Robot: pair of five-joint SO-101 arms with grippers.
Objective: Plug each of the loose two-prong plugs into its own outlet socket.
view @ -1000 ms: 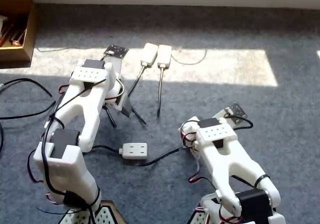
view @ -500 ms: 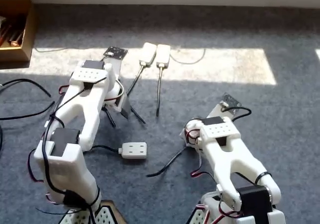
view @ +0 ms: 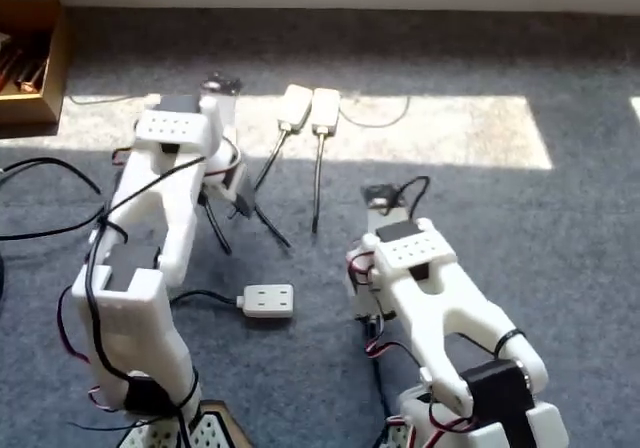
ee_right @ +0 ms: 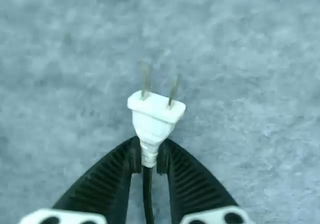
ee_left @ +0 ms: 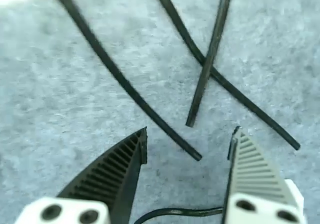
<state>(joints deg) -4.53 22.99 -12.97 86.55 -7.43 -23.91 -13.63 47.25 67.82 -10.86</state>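
My right gripper (ee_right: 148, 151) is shut on the neck of a white two-prong plug (ee_right: 155, 113). The plug's prongs point away from me over bare carpet and its black cord runs back between the fingers. In the high view the right arm (view: 410, 253) stands right of a white outlet block (view: 268, 300) that lies on the carpet. My left gripper (ee_left: 190, 134) is open, hovering over several short black cords (ee_left: 202, 79) with nothing between its fingers. It hangs (view: 241, 200) beyond the outlet block. Two white oblong pieces (view: 310, 110) with black cords lie in the sunlit strip at the back.
A wooden box (view: 35, 63) sits at the far left edge. Black cables (view: 50, 230) trail across the carpet left of the left arm. Open grey carpet (view: 560, 228) spreads to the right of the right arm.
The right gripper has turned and closed on the plug. The left arm has stretched farther back.
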